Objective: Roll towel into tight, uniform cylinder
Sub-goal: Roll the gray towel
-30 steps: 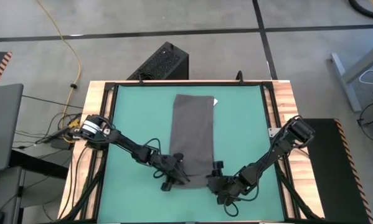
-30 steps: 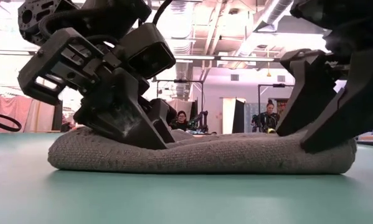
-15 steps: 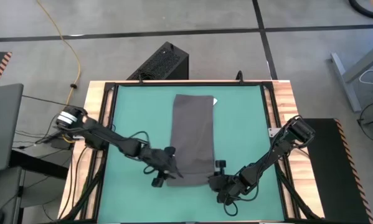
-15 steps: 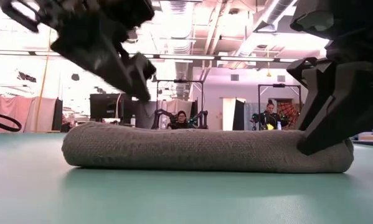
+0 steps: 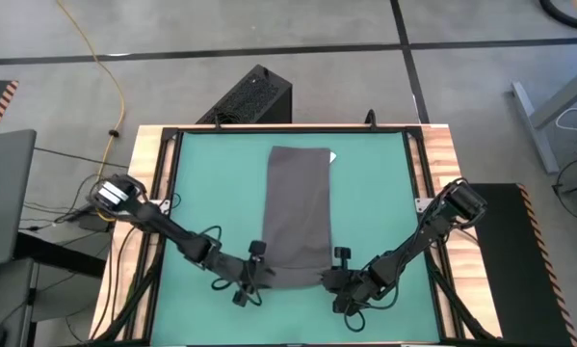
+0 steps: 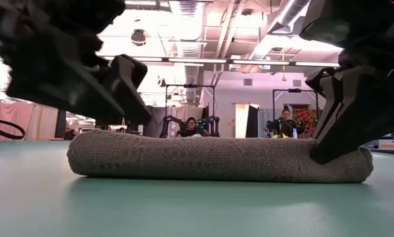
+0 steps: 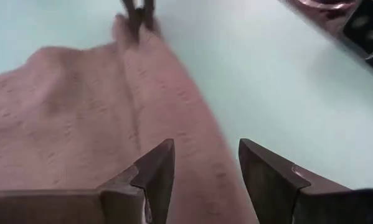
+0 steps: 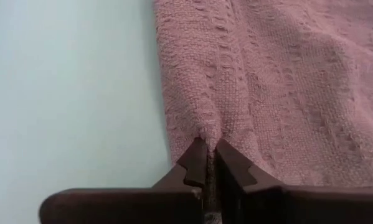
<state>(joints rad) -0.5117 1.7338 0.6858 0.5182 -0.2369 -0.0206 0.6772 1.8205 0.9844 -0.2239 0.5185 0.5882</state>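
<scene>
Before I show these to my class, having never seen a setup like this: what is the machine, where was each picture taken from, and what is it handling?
It is a robot with two dark jointed arms working over a green table. One picture looks straight down on the table, one looks level across its top, and two come from small cameras on the arms' wrists. A long dark grey towel lies flat on the table, with its near end rolled into a low roll. The right tool is shut, pinching the cloth at one end of that roll. The left tool is open at the roll's other end, its fingers raised clear above the cloth and holding nothing. In the level picture, people sit far back in the room.
</scene>
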